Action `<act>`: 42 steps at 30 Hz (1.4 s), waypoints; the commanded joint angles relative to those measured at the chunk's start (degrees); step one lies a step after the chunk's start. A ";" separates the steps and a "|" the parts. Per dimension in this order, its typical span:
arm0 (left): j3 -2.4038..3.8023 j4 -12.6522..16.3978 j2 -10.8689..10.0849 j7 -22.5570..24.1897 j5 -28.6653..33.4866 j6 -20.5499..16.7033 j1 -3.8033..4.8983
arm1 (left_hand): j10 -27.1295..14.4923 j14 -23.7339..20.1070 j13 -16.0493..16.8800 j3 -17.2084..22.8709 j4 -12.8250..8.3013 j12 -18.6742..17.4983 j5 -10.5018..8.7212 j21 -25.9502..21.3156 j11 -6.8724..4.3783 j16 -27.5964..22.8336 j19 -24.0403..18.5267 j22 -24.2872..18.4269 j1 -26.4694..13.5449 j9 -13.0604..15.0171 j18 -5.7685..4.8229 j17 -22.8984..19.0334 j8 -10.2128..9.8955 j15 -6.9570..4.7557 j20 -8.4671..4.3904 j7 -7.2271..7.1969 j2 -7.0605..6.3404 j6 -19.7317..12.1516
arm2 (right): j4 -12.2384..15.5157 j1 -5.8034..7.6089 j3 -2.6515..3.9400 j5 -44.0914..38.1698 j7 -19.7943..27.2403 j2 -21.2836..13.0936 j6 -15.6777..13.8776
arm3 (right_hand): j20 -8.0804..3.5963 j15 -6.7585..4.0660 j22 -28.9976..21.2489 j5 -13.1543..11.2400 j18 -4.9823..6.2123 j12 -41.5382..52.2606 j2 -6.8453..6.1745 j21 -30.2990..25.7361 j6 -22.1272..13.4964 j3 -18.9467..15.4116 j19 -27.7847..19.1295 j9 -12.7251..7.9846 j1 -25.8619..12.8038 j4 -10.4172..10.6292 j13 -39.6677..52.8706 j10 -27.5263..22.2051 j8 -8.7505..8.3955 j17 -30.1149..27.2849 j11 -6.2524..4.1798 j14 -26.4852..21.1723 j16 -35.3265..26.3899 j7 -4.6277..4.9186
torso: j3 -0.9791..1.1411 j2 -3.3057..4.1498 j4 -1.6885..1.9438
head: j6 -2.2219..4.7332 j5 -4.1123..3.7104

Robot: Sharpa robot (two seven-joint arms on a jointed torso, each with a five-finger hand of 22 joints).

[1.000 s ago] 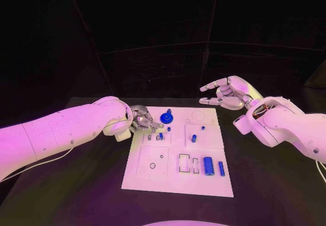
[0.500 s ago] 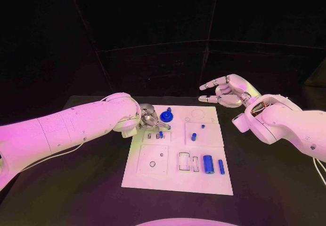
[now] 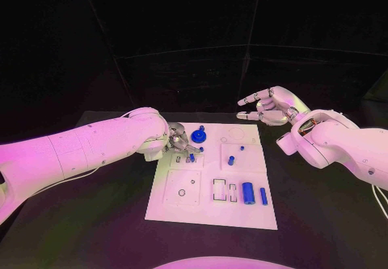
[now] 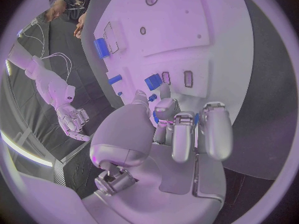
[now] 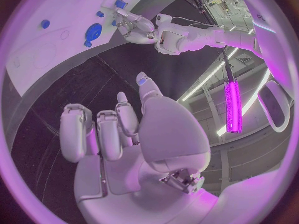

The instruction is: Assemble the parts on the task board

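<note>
The left hand [image 3: 176, 143] sits at the task board's [image 3: 182, 213] far left corner, fingers curled down over a small blue part [image 3: 190, 159] standing in a slot there. Whether it's actually grasping that part, can't tell, the fingers hide the contact.

Going right across the board, seven blue parts in total: that small one, a small peg just right of it, a round disc [image 3: 198, 136] near the board's far edge, a tiny peg [image 3: 241, 148] and a short cylinder [image 3: 230, 162] mid-board, then a fat cylinder [image 3: 248, 193] and a thin one [image 3: 263, 196] lying side by side toward the near right.

The right hand [image 3: 267, 107] floats off the board's far right corner, fingers apart, nothing in it.
</note>
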 commanded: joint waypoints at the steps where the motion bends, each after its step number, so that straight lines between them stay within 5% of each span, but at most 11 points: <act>1: -0.04 -0.07 0.02 -0.47 -1.24 1.75 0.17 | 0.42 6.15 0.05 -0.29 -0.19 0.30 -0.14 0.13 -0.13 0.17 0.58 0.09 0.64 0.19 -1.05 15.07 0.30 -0.41 -0.27 0.02 -0.01 -0.43 | -0.01 0.13 0.03 0.12 -0.45 0.05 0.53 | -0.40 -0.46 -0.05 0.10 0.70 -0.34 0.57 -0.39 0.12 -0.43 -0.03 -0.05 0.19 0.00 -0.05 -0.15 0.32 4.55 -0.41 3.57 -0.19 0.04 | 0.01 -0.01 -0.06 | -0.10 -0.04; 32: -0.13 -0.14 1.26 -0.45 -1.41 2.67 0.24 | 0.97 6.15 0.92 -0.36 -0.79 1.07 -0.12 0.17 -0.33 0.17 0.48 0.19 2.31 1.55 -1.03 15.07 1.45 -0.54 -0.34 -0.22 0.55 -0.47 | -0.79 0.12 0.02 0.05 -1.03 0.96 1.08 | -0.41 -0.46 -0.20 0.52 0.73 -0.42 0.81 -0.47 0.00 -0.44 -0.11 -0.09 0.31 -0.01 -0.16 -0.20 0.30 4.44 -0.42 3.55 -0.27 0.06 | -0.04 0.06 -0.09 | -0.54 0.01; 42: -0.14 -0.08 1.31 -0.44 -1.41 2.80 0.25 | 1.01 6.15 0.98 1.14 -2.78 1.14 -0.10 0.12 -0.44 0.17 0.33 0.16 5.61 2.81 -0.99 15.07 2.18 -0.66 -0.45 -0.33 1.68 -1.08 | -0.98 0.12 0.02 0.04 -1.09 1.29 1.24 | -0.42 -0.47 -0.20 0.61 0.73 -0.41 0.94 -0.47 0.00 -0.41 -0.10 -0.10 0.40 -0.04 -0.16 -0.19 0.32 4.44 -0.42 3.55 -0.28 0.05 | -0.05 0.08 -0.04 | -0.76 -0.04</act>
